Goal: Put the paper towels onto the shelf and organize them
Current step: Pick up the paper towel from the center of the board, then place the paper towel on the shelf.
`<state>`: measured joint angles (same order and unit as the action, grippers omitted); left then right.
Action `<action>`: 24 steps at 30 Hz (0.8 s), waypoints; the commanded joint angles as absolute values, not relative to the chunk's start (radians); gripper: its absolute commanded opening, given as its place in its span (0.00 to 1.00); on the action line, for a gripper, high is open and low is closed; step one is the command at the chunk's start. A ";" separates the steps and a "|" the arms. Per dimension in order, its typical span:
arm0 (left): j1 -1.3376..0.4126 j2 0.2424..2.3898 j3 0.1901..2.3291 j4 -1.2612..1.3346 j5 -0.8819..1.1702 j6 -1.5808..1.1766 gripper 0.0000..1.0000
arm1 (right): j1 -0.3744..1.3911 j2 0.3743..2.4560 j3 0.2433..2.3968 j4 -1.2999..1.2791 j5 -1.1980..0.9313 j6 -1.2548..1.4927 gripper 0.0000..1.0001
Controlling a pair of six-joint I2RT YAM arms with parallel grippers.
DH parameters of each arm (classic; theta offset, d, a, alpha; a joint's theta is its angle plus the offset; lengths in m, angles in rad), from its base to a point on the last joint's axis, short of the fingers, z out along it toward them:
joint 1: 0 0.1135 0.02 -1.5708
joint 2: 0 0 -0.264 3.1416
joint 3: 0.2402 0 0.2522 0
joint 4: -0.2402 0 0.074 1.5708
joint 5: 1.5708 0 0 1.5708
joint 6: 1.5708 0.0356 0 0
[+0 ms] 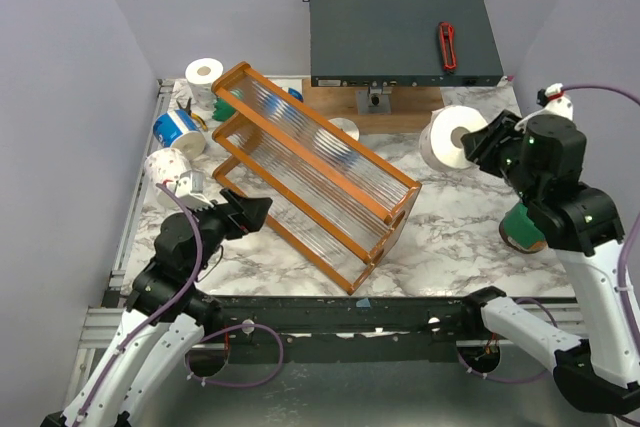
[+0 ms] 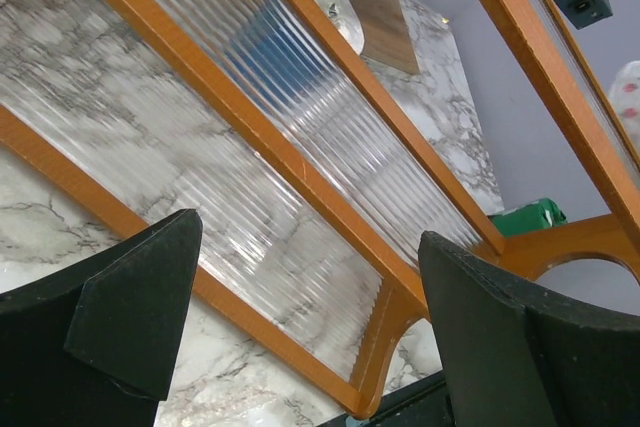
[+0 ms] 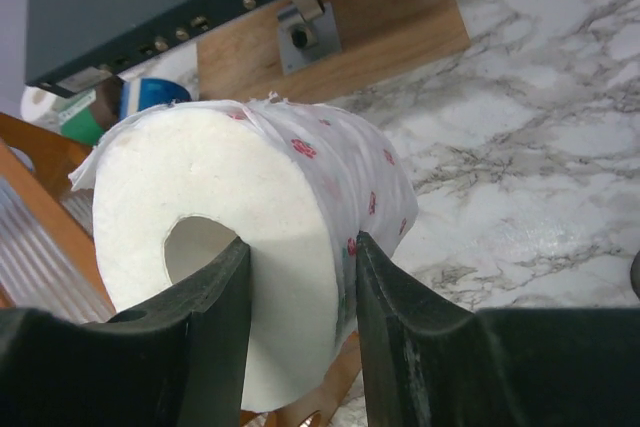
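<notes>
The shelf (image 1: 320, 172) lies askew across the middle of the table, with an orange-brown frame and clear ribbed tiers. My right gripper (image 1: 480, 143) is shut on a white paper towel roll (image 1: 446, 138) and holds it in the air just right of the shelf's right end. In the right wrist view one finger is inside the roll's (image 3: 280, 162) core and the other presses its red-dotted outside. My left gripper (image 1: 252, 213) is open and empty at the shelf's near-left side. In the left wrist view the shelf (image 2: 300, 162) fills the space beyond the gripper (image 2: 310, 282).
Loose rolls lie at the far left: a white one (image 1: 204, 72), a blue one (image 1: 178, 131) and a dotted white one (image 1: 165, 164). More rolls sit behind the shelf (image 1: 345, 128). A green roll (image 1: 521, 227) lies under my right arm. A dark grey box (image 1: 400, 32) stands at the back.
</notes>
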<state>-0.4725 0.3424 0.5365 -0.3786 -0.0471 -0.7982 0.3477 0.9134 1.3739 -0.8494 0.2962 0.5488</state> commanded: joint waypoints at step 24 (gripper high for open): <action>-0.467 0.247 0.584 -0.593 -0.133 -0.856 0.92 | 0.346 1.288 1.974 -0.848 -0.239 0.570 0.37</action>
